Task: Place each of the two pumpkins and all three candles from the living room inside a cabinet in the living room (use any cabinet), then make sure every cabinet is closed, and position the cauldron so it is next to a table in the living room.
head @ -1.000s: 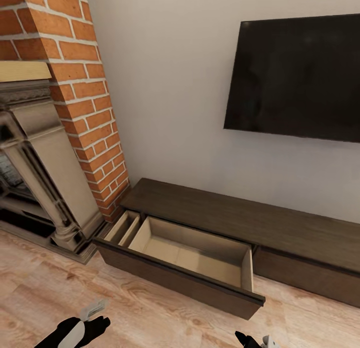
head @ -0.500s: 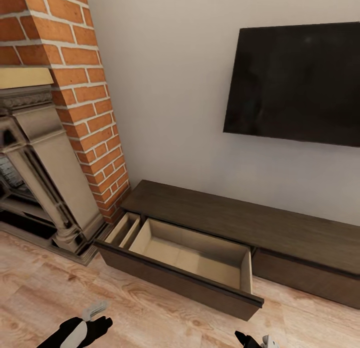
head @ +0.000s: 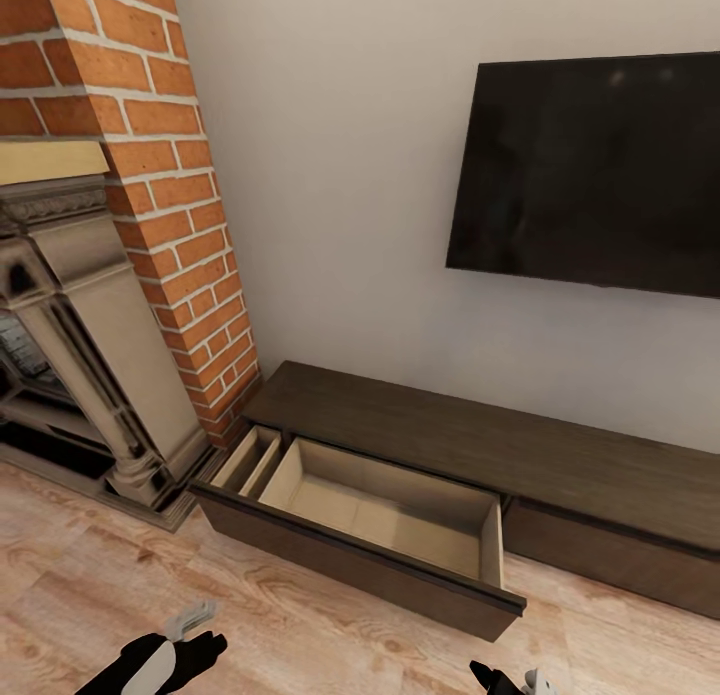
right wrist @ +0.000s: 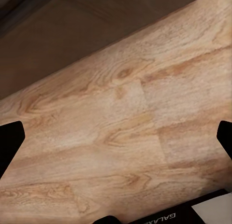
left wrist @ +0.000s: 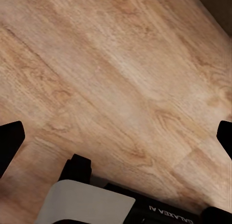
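Dark-brown wood, long and low: the cabinet [head: 480, 445] runs along the pale wall under a black wall-mounted screen [head: 590, 175], with a brick chimney column [head: 150, 175] and a stone fireplace surround [head: 80, 325] at its left end. One wide pull-out drawer [head: 380, 520] stands open near the fireplace end, pale beige inside, nothing lying in it; a narrower divided compartment [head: 250, 457] shows just beside it, also open. Another front [head: 610, 550] further right looks closed. Left hand [head: 165, 660] hangs low at the head view's lower edge, over the plank floor [head: 100, 585]; in the left wrist view its two dark fingertips [left wrist: 9, 142] sit wide apart with bare floor between them, so it is released and carries nothing. Right hand [head: 510, 683] barely shows at the lower edge; in the right wrist view its fingertips [right wrist: 10, 142] are likewise spread over floorboards, with the dark cabinet front [right wrist: 72, 35] close ahead. Judgement: the open drawer will slide stiffly on straight runners, and with no handle the sensible contact is a flat push on the middle of its front panel, or a hold on its top lip. It is ready to receive things first; pushing it off-centre could make it rack and jam.
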### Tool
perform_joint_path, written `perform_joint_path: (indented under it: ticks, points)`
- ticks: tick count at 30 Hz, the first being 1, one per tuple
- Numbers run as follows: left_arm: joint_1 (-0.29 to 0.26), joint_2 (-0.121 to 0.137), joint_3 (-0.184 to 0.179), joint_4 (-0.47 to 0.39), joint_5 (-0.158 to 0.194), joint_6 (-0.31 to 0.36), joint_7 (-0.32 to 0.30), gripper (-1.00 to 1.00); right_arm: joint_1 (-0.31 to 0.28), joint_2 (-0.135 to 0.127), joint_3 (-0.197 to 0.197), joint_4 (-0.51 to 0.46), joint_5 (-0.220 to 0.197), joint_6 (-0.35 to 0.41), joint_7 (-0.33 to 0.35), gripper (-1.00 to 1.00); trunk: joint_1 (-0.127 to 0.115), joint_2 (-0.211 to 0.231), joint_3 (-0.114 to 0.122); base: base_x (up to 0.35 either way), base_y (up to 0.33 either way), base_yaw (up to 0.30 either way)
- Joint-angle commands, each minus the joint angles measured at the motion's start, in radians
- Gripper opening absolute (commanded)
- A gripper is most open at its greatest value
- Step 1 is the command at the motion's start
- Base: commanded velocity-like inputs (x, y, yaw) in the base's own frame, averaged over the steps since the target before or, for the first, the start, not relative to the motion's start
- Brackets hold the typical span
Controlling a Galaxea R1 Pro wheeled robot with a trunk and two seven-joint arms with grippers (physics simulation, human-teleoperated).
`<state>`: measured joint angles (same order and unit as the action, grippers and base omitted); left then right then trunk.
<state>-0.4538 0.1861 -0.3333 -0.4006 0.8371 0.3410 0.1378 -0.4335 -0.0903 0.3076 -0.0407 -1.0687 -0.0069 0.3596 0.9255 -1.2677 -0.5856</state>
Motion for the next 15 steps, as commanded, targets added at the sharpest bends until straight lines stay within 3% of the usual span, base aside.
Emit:
perform_joint_path:
  ticks: [1,6,12,15]
  points:
    - [0.0,0.001,-0.008,-0.003,0.011,0.002,0.006,1.0,-0.001,0.0,0.008,0.001,-0.01,-0.001,0.004,1.0,0.0,-0.001,-0.001,0.0,0.0,0.0]
    - [0.0,0.002,-0.01,-0.003,0.009,0.001,-0.004,1.0,-0.001,0.0,0.008,0.0,-0.01,-0.001,0.005,1.0,0.0,-0.001,-0.001,-0.026,-0.036,0.0]
    - [0.0,0.001,-0.029,-0.003,0.008,0.001,-0.002,1.0,-0.001,0.0,0.009,-0.001,-0.01,-0.001,0.003,1.0,0.0,-0.001,-0.001,-0.109,-0.22,0.003]
    - [0.0,0.001,-0.036,-0.003,0.008,0.001,-0.001,1.0,-0.001,0.0,0.01,-0.001,-0.01,-0.001,0.001,1.0,0.0,-0.001,0.0,-0.051,-0.146,0.162]
